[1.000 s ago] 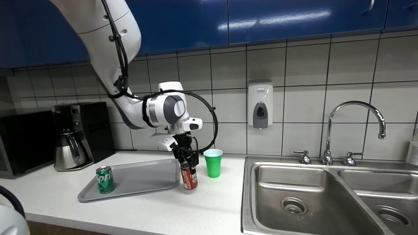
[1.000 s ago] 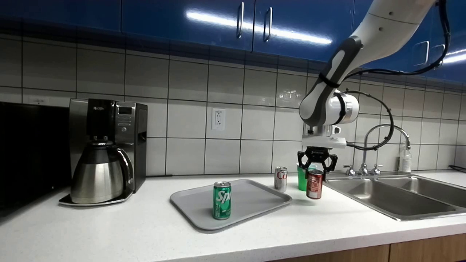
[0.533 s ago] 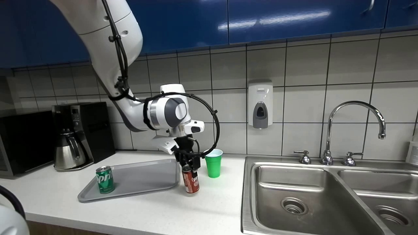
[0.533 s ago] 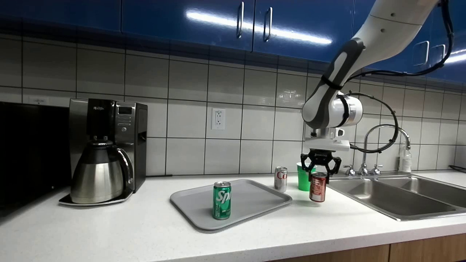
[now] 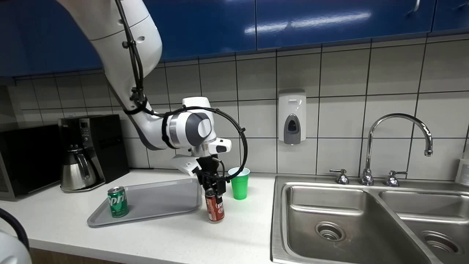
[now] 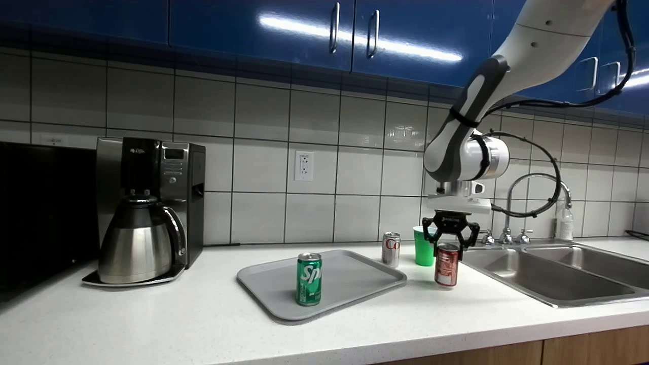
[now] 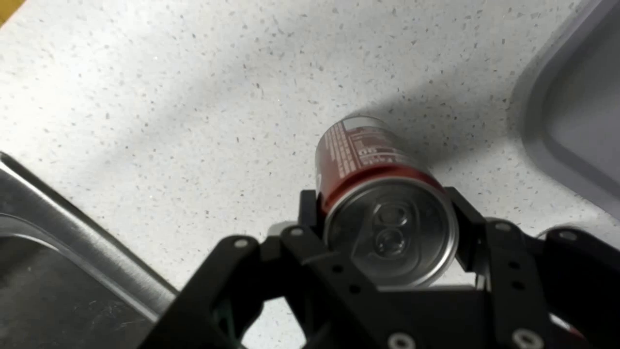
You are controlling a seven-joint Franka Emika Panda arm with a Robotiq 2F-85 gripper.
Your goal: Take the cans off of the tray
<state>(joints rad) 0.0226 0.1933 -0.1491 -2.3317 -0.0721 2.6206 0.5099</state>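
Gripper (image 6: 448, 250): clamping the red drink can (image 6: 446, 269) by its upper sides; the view is not clearly showing whether the base is touching the surface (image 6: 152, 324).
Green Sprite can (image 6: 309, 280): standing upright on the grey tray (image 6: 355, 276), well apart from the gripper.
Silver-grey can (image 6: 391, 249), red-lettered: standing just off the tray, behind and left of the gripper in an exterior view.
Bright green plastic cup (image 5: 240, 185): standing near the gripper.
Steel sink (image 5: 279, 220): occupying the opposite side of the gripper from the tray.
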